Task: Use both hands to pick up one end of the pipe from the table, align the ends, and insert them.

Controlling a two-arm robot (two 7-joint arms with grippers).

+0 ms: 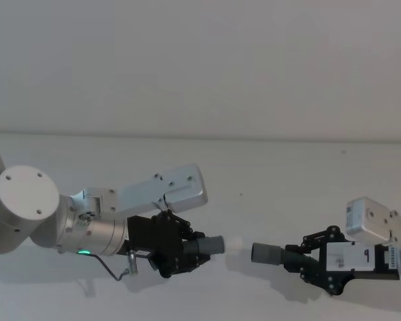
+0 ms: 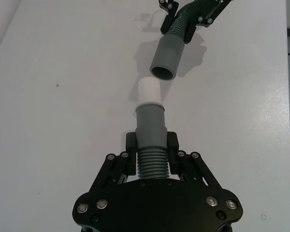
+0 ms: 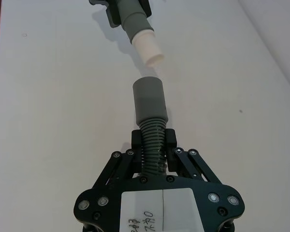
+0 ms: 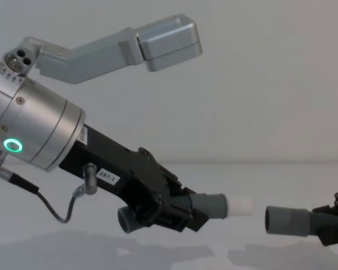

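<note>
A: Where are your pipe pieces?

B: Above the surface. Your left end effector is clamped on the white-tipped piece; your right end effector is clamped on the socket piece.

A: And the gap?

B: A short one. Both long axes run left-right, nearly collinear, the tip lying just off the socket mouth.
</note>
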